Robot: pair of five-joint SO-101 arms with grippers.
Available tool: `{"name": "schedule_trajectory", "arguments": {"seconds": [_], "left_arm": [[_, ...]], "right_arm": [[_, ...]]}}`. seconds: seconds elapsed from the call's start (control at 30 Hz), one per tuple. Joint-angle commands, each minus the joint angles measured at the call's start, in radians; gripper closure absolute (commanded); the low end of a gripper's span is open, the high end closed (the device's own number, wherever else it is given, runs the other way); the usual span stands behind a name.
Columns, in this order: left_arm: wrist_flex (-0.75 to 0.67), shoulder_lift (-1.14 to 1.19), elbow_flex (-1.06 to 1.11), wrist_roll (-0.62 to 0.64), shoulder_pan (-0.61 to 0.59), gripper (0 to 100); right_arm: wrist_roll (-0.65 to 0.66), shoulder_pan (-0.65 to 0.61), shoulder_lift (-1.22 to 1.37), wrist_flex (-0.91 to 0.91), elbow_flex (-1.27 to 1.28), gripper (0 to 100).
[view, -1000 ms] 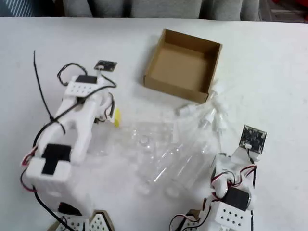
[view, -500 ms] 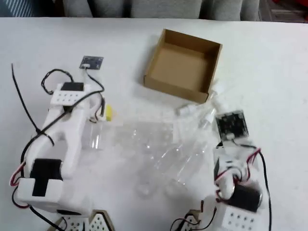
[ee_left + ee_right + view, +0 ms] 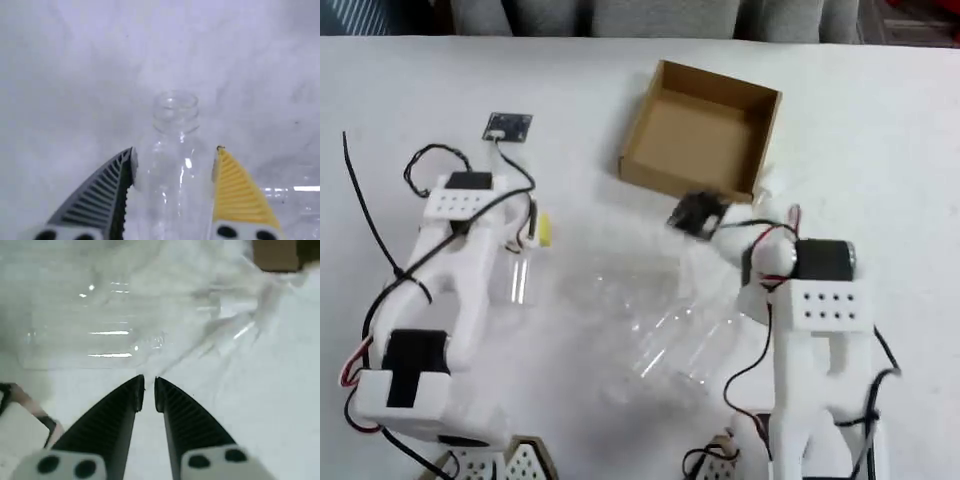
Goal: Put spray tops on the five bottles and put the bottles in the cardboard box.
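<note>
left gripper (image 3: 175,150) appears to pinch a clear bottle (image 3: 174,170) by its body, jaws against both sides and the open neck pointing away. it looks light, thin-walled and slick, so it is best held low on the body, gently. the other bottles (image 3: 670,330) lie heaped mid-table, below the cardboard box (image 3: 685,185). right gripper (image 3: 148,382) hovers over the heap, jaws nearly touching, holding nothing.

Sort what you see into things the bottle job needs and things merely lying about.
Job: cardboard box; held bottle; loose bottles; spray tops; left gripper; right gripper.
Lying about: white table; grey furniture behind.
</note>
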Motion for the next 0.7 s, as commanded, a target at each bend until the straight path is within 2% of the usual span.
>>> {"name": "schedule_trajectory", "arguments": {"seconds": [0.0,0.17,0.37,0.67], "left_arm": [[-0.020,-0.056,-0.012,-0.011,-0.033,88],[-0.021,-0.056,-0.011,-0.011,-0.031,88],[-0.040,-0.056,-0.005,-0.012,-0.028,88],[-0.041,-0.054,-0.005,-0.014,-0.027,88]], "right_arm": [[0.198,-0.058,0.025,0.005,-0.052,97.5],[0.265,-0.081,0.107,-0.090,-0.052,86.8],[0.273,-0.073,0.265,-0.282,-0.057,85.8],[0.496,-0.079,0.406,-0.437,-0.058,85.7]]}}
